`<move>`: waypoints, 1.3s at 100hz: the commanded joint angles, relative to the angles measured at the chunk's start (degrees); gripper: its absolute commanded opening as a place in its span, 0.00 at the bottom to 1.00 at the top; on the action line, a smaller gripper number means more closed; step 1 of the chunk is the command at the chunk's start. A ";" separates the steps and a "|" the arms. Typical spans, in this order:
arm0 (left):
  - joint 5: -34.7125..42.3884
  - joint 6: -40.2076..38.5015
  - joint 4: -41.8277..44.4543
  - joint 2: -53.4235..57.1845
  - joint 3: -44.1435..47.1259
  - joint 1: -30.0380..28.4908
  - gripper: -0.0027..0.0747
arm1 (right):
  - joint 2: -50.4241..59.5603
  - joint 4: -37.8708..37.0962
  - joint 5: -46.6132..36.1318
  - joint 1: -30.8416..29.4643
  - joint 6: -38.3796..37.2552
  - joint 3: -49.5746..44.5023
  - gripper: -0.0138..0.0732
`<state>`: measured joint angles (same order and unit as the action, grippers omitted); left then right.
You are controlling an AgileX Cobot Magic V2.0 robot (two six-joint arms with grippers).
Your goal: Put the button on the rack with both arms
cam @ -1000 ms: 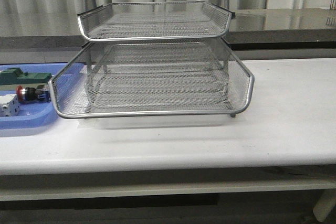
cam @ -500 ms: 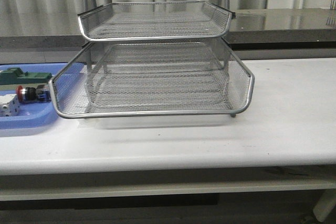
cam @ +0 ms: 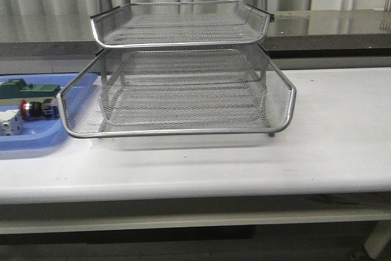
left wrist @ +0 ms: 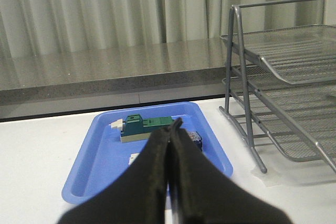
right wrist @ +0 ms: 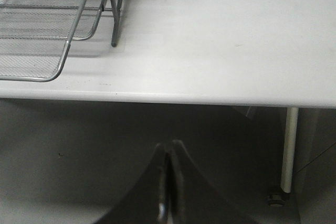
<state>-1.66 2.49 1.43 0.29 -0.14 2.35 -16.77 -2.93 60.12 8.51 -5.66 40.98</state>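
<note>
- Essentially nothing has shifted across the last second in the front view: the rack (cam: 177, 71) stands where it stood, and the button (cam: 33, 109) lies in the same spot. Neither arm enters that view at any of the three moments.
- Button location: on its side in the blue plastic tray (cam: 30, 142) at the left end of the desk (cam: 330, 145), red head pointing left, just beside the rack's lower-tier corner. A green block (cam: 27, 88) lies behind it, a white part (cam: 9, 124) in front.
- Left tool (left wrist: 170, 129): fingers pressed together, nothing between them. Its wrist view looks over the blue tray from the near side; the closed fingertips cover most of the button, only the blue rear block peeking out beside them.
- Right tool (right wrist: 168, 153): clenched, empty. It hangs off the desk's front edge, above the surface, with the rack's corner well apart from it.
- Rack tiers visible in the front view hold nothing.
- Judgement: no change means the task is at its very start; pick-up not yet begun. The left arm is the one lined up with the tray, so it probably takes the button first.
- Next move likely needs the left tool to part its fingers before descending.
- Risk: the neighbouring block and white part crowd the button.
</note>
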 commanded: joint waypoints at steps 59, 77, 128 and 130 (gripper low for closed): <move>8.54 -0.60 -0.39 1.78 3.08 -0.01 0.01 | -0.71 -0.75 -3.70 -0.05 0.05 1.74 0.08; 8.62 -0.60 -5.66 1.65 1.08 -0.01 0.01 | -0.71 -0.75 -3.70 -0.05 0.05 1.74 0.08; -9.96 -0.60 -12.79 -22.55 -25.08 -0.01 0.01 | -0.71 -0.75 -3.70 -0.05 0.05 1.74 0.08; -11.25 -0.60 -12.64 -24.25 -26.16 -0.01 0.01 | -0.71 -0.75 -3.70 -0.05 0.05 1.74 0.08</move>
<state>-12.35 2.49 -10.67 -17.60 -18.99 2.35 -16.77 -2.93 60.12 8.51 -5.66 40.98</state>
